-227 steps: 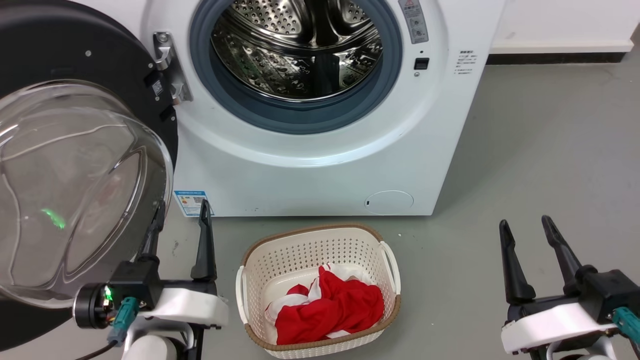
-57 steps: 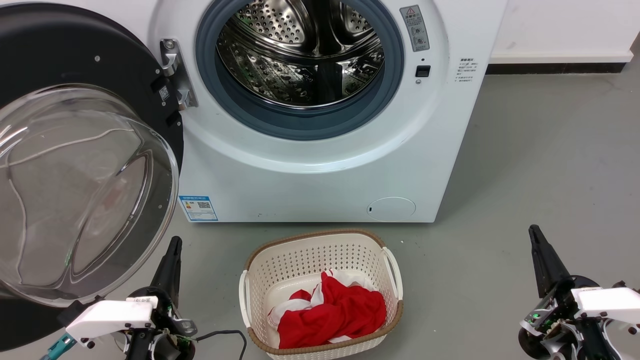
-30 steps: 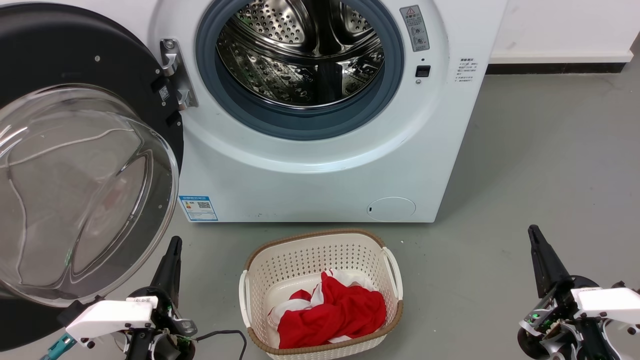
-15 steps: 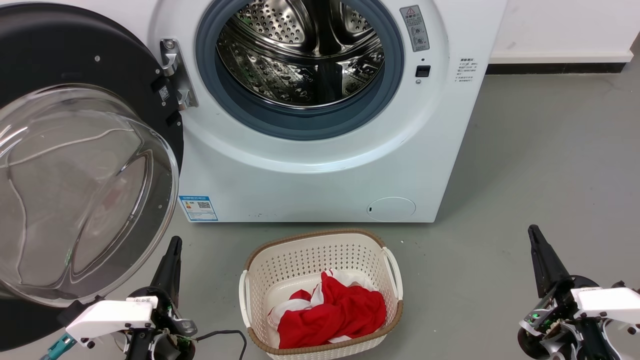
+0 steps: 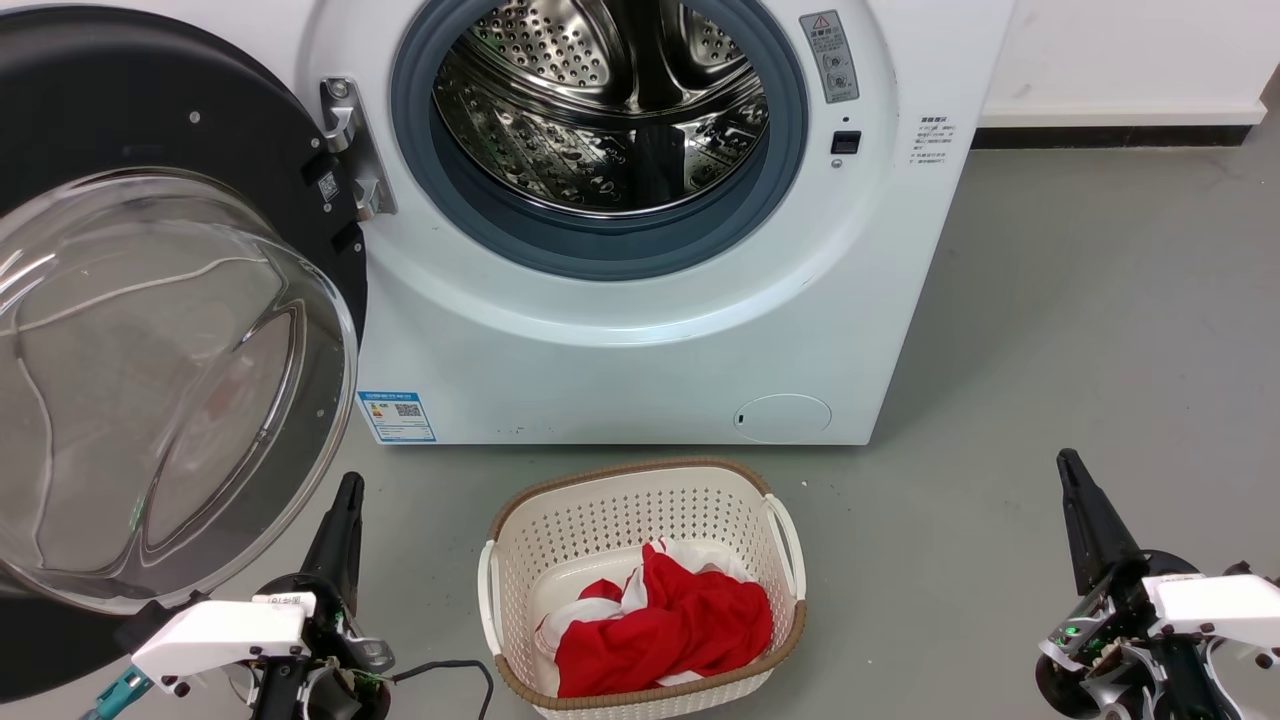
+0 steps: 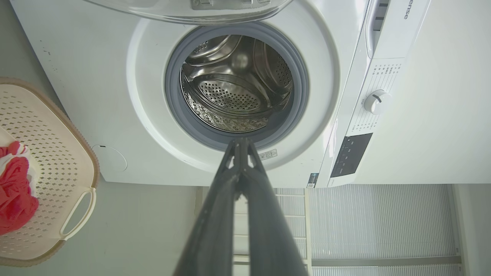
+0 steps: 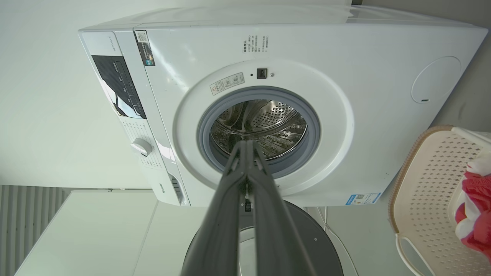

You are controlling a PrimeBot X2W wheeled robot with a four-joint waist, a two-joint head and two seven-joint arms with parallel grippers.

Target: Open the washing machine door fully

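The washing machine door (image 5: pixel 150 100) is a glossy black disc with a bulging glass bowl (image 5: pixel 150 380). It stands swung out to the left on its metal hinge (image 5: pixel 345 140), leaving the steel drum (image 5: pixel 600 100) exposed. My left gripper (image 5: pixel 348 490) is low on the floor side, just right of the door's lower rim and apart from it, fingers shut on nothing. At lower right my right gripper (image 5: pixel 1068 465) is also shut and empty. The left wrist view has its gripper (image 6: pixel 240 143) pointing at the drum, the door's glass (image 6: pixel 191 9) at the top. In the right wrist view the gripper (image 7: pixel 245 145) is pressed together above the black door (image 7: pixel 310 234).
A cream laundry basket (image 5: pixel 630 470) holding a red and white cloth (image 5: pixel 670 625) sits on the grey floor in front of the machine, between my arms. A small round white flap (image 5: pixel 783 418) is low on the machine's front. Open floor stretches to the right.
Over the last two seconds nothing has moved. Against the oldest frame, both grippers have shut and rolled, and the left one has drawn down and back from the door's rim.
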